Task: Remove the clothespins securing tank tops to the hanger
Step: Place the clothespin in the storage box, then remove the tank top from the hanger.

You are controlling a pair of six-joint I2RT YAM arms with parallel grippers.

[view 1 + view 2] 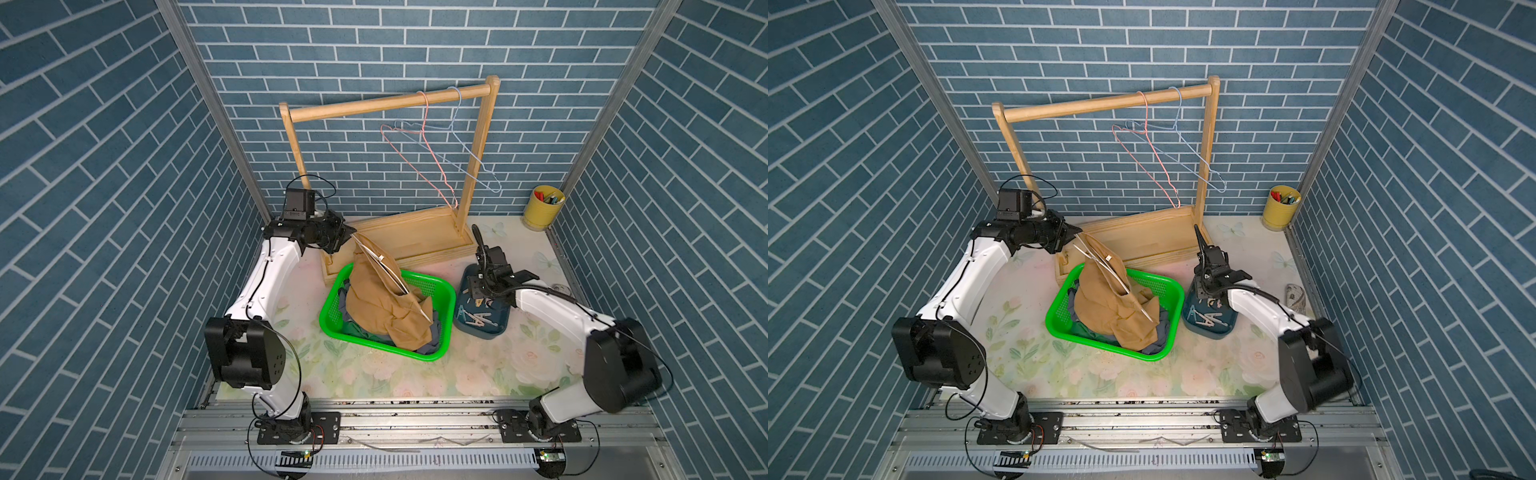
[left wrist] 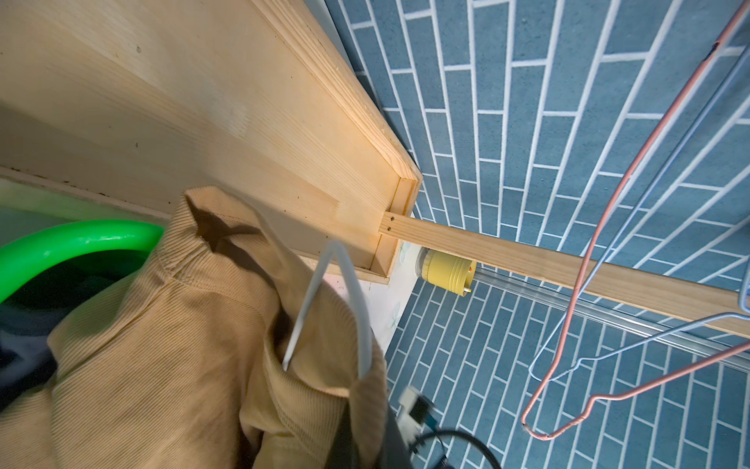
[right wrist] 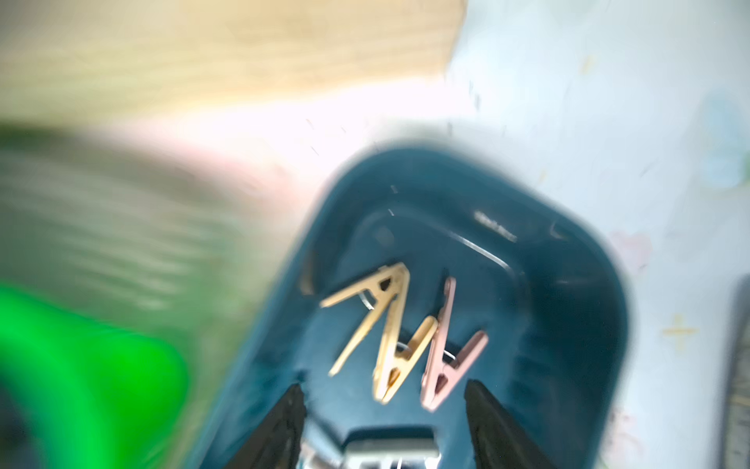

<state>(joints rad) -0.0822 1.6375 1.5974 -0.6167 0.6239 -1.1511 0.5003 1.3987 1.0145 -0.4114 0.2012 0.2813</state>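
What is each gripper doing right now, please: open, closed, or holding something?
Left gripper: shut on the white hanger inside the tan top.
Right gripper: open, empty, above the clothespins in the blue tray.

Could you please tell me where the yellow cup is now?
In both top views the yellow cup stands in the far right corner of the table, right of the wooden rack, beyond the blue tray.

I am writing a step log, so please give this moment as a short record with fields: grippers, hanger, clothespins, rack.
left gripper: shut on hanger, holding it tilted over basket
right gripper: open, over tray, holding nothing
tan top: on hanger, lower part in basket
clothespins: at least two tan, one pink, lying in tray
rack: two bare wire hangers on its bar
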